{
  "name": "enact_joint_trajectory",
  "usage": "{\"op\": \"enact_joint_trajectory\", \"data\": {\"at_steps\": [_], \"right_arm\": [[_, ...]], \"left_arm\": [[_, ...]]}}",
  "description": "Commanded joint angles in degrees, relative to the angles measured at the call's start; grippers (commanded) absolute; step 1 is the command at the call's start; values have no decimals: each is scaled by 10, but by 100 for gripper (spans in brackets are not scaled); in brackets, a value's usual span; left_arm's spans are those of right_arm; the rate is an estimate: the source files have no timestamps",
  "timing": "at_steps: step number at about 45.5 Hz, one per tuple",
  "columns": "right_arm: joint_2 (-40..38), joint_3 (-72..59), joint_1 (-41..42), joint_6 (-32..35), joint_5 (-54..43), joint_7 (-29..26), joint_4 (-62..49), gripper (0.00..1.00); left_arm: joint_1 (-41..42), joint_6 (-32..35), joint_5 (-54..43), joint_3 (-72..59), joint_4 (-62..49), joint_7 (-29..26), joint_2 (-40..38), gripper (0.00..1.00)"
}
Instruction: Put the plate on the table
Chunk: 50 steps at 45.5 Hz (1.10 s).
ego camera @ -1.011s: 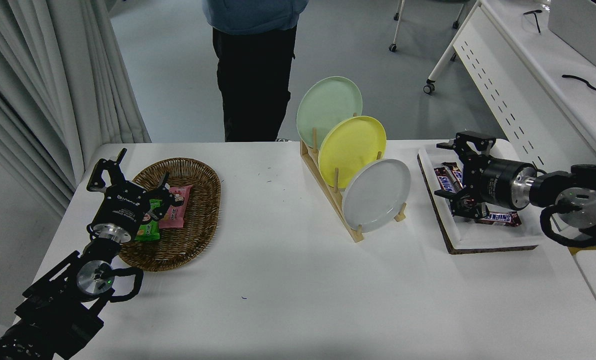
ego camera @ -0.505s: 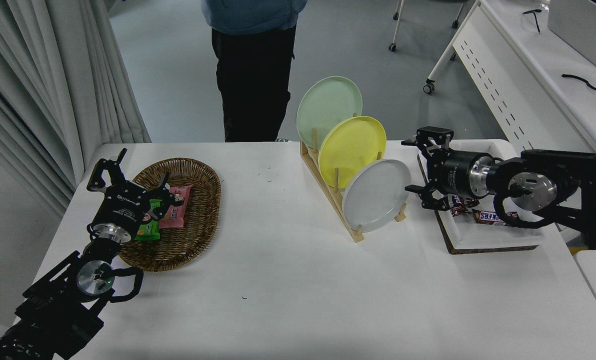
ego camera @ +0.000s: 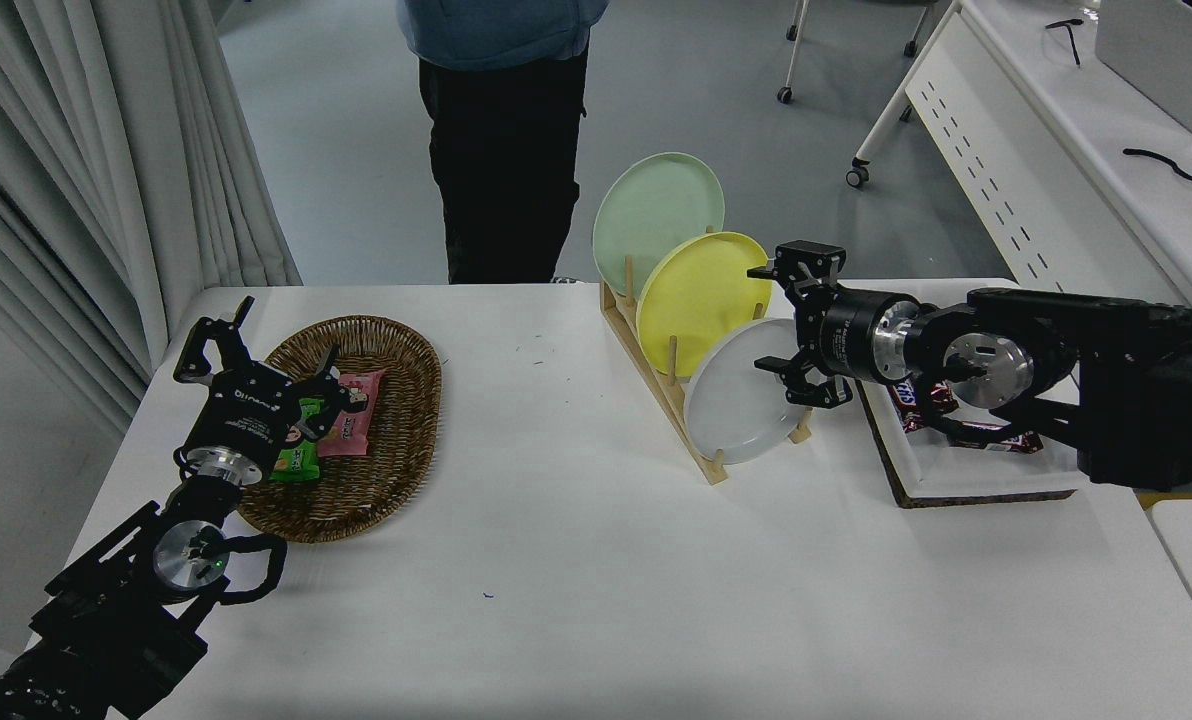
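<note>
Three plates in the rack and I only want the nearest one, so here's how I'd play it. Closest to me the table (ego camera: pixel 596 600) is bare white, which looks like the obvious landing spot once I've got the thing out. My left gripper (ego camera: pixel 256 345) is parked at the lower left over the wicker basket (ego camera: pixel 396 440) with the snack packs, fingers spread, not involved. Further in, the plate (ego camera: pixel 741 410), the pale grey-white one, stands on edge in the front slot of the wooden rack (ego camera: pixel 671 400), leaning back toward the yellow plate (ego camera: pixel 701 295), with the mint-green plate (ego camera: pixel 656 205) behind that. My right gripper (ego camera: pixel 774 320) is coming in from the right with its fingers apart, holding nothing, right at the plate's upper right rim, one finger up by the yellow plate's edge and one in front of the grey face. I can't tell if I'm touching it. I'd say the trick is pinching only the grey rim, then lifting up and clear of the pegs before tilting it flat. The white tray (ego camera: pixel 956 480) of chocolate bars sits right under my wrist, so I'd keep low swings out of it. A person (ego camera: pixel 506 130) stands at the far side.
</note>
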Motion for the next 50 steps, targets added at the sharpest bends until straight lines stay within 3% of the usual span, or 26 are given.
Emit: {"op": "enact_joint_trajectory", "data": {"at_steps": [1, 12, 27, 42, 50], "right_arm": [[19, -1, -4, -25, 0, -3, -19, 100], [34, -6, -5, -26, -38, -45, -47, 100], [51, -3, -4, -25, -99, -50, -70, 100], [52, 37, -17, -13, -100, -121, -97, 100], [52, 56, -17, -11, -97, -127, -99, 99]], "left_arm": [[0, 0, 0, 0, 0, 0, 0, 100], [0, 0, 0, 0, 0, 0, 0, 100], [0, 0, 0, 0, 0, 0, -1, 100], [0, 0, 0, 0, 0, 0, 0, 100], [0, 0, 0, 0, 0, 0, 0, 100]]}}
